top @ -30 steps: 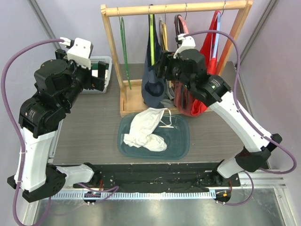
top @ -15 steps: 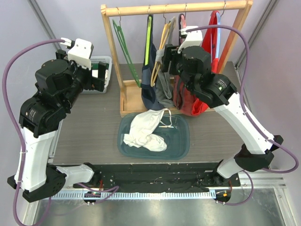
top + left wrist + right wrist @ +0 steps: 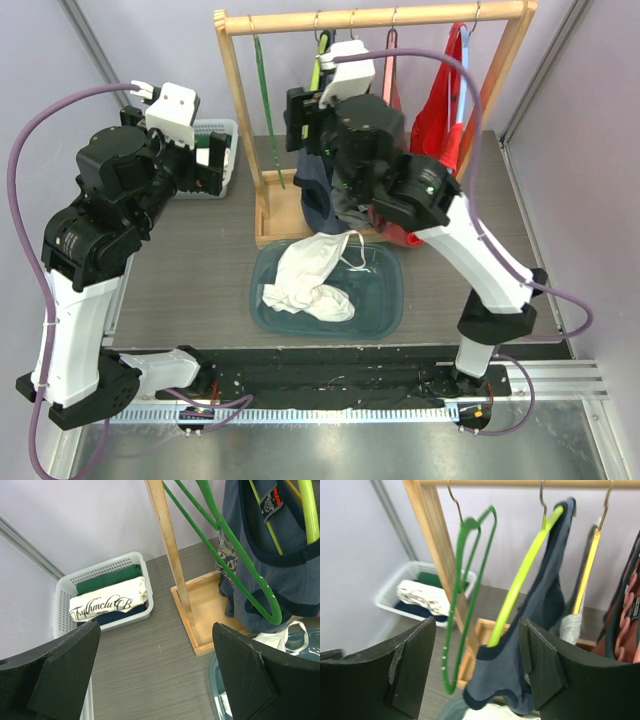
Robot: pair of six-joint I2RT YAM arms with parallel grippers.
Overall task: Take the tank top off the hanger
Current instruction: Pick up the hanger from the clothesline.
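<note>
In mid-frame we see the navy tank top (image 3: 497, 677) on its lime hanger (image 3: 521, 581), framed by our right gripper's (image 3: 477, 647) parted fingers; an empty green hanger (image 3: 451, 625) hangs to its left.

The tank top (image 3: 280, 587) is navy with darker trim, on a lime hanger (image 3: 520, 578). At 11 o'clock hangs a green hanger (image 3: 239, 555). The rack (image 3: 167, 540) is pale wood. At 1 o'clock is a red top (image 3: 435, 120). At 10 o'clock the white basket (image 3: 61, 610) holds green cloth (image 3: 107, 577), navy cloth (image 3: 115, 616) and a cream shirt (image 3: 107, 602) with black script. A white garment (image 3: 305, 275) lies in the teal tub (image 3: 385, 290). The table (image 3: 190, 260) is grey woodgrain.
</note>
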